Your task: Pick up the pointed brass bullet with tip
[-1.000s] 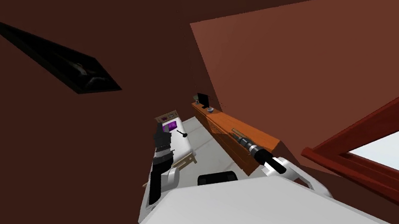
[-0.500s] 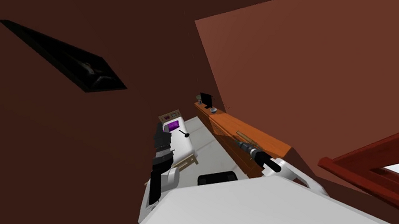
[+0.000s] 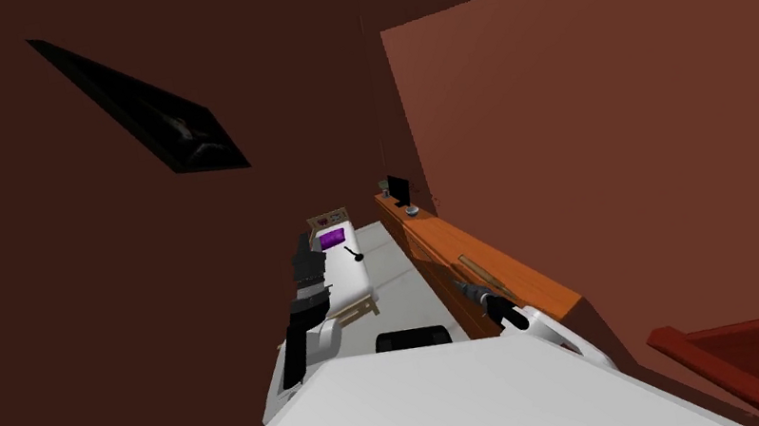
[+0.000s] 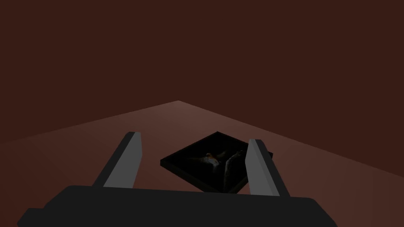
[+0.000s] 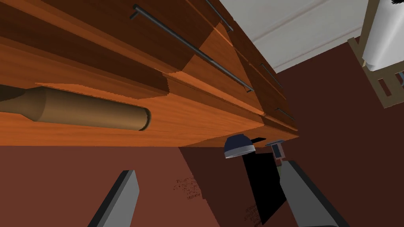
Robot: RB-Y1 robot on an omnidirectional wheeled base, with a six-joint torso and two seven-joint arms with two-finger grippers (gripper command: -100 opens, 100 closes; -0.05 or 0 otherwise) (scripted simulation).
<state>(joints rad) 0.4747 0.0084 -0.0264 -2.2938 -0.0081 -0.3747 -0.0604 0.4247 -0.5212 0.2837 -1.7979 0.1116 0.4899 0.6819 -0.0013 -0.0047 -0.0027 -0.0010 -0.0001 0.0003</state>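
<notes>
The bullet [image 5: 85,110] is a brass-coloured cylinder lying on its side on top of the orange dresser [image 5: 189,114]. Its flat base faces the bowl, and its narrowing end runs out of the right wrist view. My right gripper [image 5: 213,205] is open with nothing between its fingers, and the bullet lies ahead of it, off to one finger's side. In the head view the bullet [image 3: 474,265] lies just beyond my right gripper [image 3: 460,286], near the dresser's front edge. My left gripper [image 3: 307,254] is raised over the white bed and is open [image 4: 193,165] and empty.
A small dark bowl [image 5: 238,146] and a black screen [image 3: 400,188] stand further along the dresser top. Drawer fronts with long bar handles [image 5: 189,43] face the aisle. A white bed [image 3: 351,273] stands left of the dresser. A red window frame [image 3: 758,354] is at the right.
The whole head picture has swung, so I have turned: the window slid out to the right. My right gripper now sits lower along the dresser, beside the bullet. The left arm has held still.
</notes>
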